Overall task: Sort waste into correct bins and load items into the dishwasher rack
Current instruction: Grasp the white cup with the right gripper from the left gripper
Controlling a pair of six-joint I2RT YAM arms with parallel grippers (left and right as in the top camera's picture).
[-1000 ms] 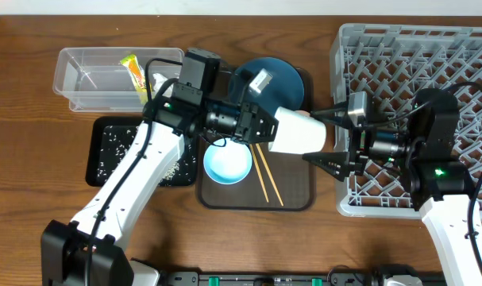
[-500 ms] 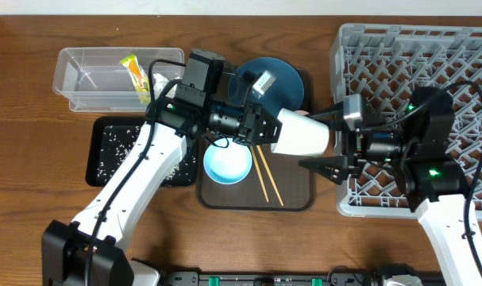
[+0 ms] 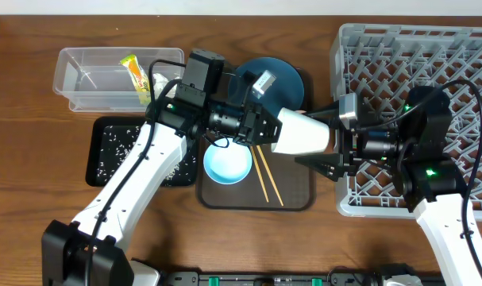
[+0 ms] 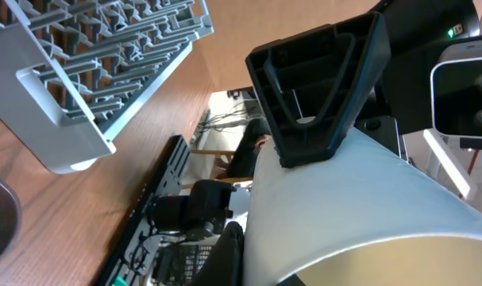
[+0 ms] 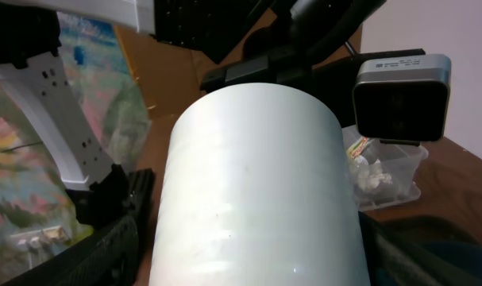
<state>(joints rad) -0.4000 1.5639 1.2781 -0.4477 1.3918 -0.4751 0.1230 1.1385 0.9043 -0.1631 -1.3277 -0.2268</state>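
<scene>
My left gripper [image 3: 271,129] is shut on a white cup [image 3: 302,132] and holds it on its side in the air over the brown serving tray's right part. My right gripper [image 3: 325,137] is open, with one finger on each side of the cup's far end. In the right wrist view the cup [image 5: 256,183] fills the space between my dark fingers. The left wrist view shows the cup [image 4: 344,206] with a right finger [image 4: 320,95] against it. The grey dishwasher rack [image 3: 431,56] stands at the right. A second cup is not in view.
The dark blue plate [image 3: 279,79], light blue bowl [image 3: 227,165] and chopsticks [image 3: 266,179] lie on the brown tray [image 3: 296,195]. The clear tub [image 3: 86,79] holds the wrapper [image 3: 133,70] and tissue [image 3: 156,82]. The black tray [image 3: 106,171] holds rice grains [image 3: 113,147].
My right gripper has moved left, and its open fingers now straddle the cup's end. The left arm and the cup have shifted slightly right.
</scene>
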